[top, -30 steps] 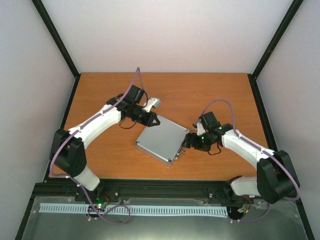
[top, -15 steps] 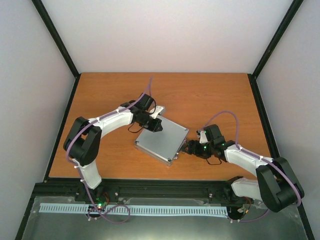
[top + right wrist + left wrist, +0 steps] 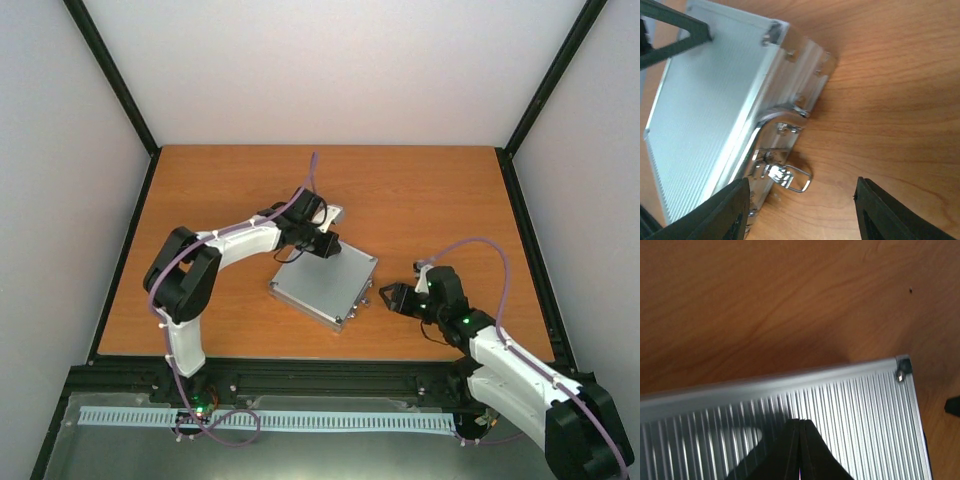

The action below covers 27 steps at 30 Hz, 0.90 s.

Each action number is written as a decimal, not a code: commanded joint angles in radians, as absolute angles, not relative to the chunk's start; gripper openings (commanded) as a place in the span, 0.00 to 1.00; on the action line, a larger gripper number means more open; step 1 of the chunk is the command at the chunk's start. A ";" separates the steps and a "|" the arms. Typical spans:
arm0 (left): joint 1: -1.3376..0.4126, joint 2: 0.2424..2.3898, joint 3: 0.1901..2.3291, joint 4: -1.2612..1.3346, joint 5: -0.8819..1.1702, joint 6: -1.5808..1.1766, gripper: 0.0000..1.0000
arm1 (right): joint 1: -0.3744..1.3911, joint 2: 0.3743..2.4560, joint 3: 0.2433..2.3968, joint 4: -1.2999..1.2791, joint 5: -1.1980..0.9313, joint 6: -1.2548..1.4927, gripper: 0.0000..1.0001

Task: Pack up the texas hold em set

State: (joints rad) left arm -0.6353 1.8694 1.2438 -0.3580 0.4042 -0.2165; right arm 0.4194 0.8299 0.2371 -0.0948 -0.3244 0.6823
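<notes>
The silver ribbed case (image 3: 322,285) of the texas hold em set lies closed and flat on the wooden table (image 3: 220,190). My left gripper (image 3: 326,246) is shut, its tips pressed on the lid (image 3: 855,405) near the far edge; the fingertips (image 3: 800,424) hold nothing. My right gripper (image 3: 386,297) stands open just right of the case, facing its front wall (image 3: 790,75). There I see the chrome handle (image 3: 765,125) and a latch (image 3: 785,176) whose wire loop hangs out over the table. The latch lies close to my left finger (image 3: 727,212), and nothing is between the fingers.
Black frame posts and pale walls close in the table at the left, right and back. The left arm's black gripper (image 3: 675,35) shows over the lid's far corner in the right wrist view. Bare wood (image 3: 890,100) lies right of the case.
The left gripper has moved to the right and come down onto the lid, staying shut. The right gripper has drawn back from the case's front towards the near right, and its jaws have narrowed somewhat.
</notes>
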 commanded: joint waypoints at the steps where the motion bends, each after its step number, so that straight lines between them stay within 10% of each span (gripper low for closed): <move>1: -0.645 1.989 1.240 -0.397 0.264 -0.269 0.01 | 0.416 0.865 0.251 -0.207 -0.219 0.679 0.57; 27: -0.646 1.666 0.996 -0.420 0.188 -0.293 0.01 | 0.530 1.404 0.516 0.003 -0.309 0.600 0.48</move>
State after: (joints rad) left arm -0.6449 1.7027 1.0626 -0.3199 0.2413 -0.2813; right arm 0.4789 1.3525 0.4667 -0.0399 -0.2939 0.6094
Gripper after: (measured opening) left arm 0.011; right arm 0.480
